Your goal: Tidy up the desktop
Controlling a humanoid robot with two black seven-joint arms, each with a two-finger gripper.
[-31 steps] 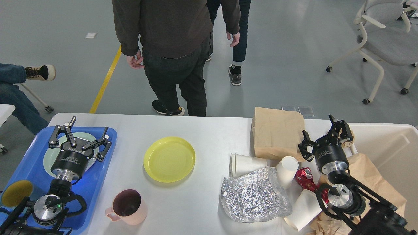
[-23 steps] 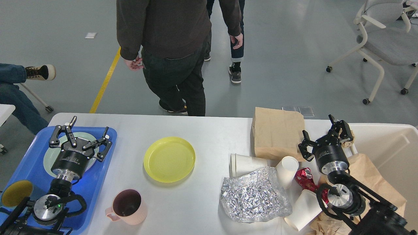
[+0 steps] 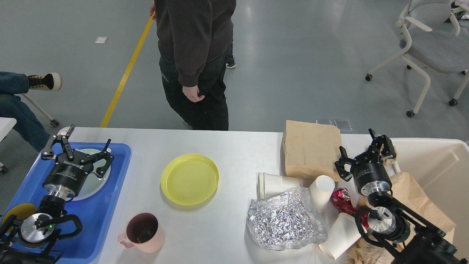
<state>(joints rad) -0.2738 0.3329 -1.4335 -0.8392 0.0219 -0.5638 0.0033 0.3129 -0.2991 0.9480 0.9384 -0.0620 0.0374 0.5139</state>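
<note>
**On the desktop: dishes sorted left, litter massed right**

At the far left, a blue tray (image 3: 110, 220) sat on the desktop (image 3: 227, 146), which spanned nearly the full width of the view. The left gripper (image 3: 75, 152) hovered over a pale plate (image 3: 93, 179) in that tray, fingers spread and holding nothing. A blue mug with a yellow inside (image 3: 18, 212) showed at the tray's near left corner. The tray appeared to serve as the collecting point for crockery.

Right of the tray, a pink mug (image 3: 143, 233) stood near and a yellow plate (image 3: 189, 178) farther back, both apart from the tray and judged not yet collected.

Further right lay crumpled foil (image 3: 285, 222), white paper cups (image 3: 274, 183), a crushed red can (image 3: 340, 200) and a brown paper bag (image 3: 311, 146), crowded together beside a cream bin (image 3: 439, 165) at the right edge, likely their destination.

The right gripper (image 3: 362, 156) was poised between bag and bin, fingers parted and empty.
</note>
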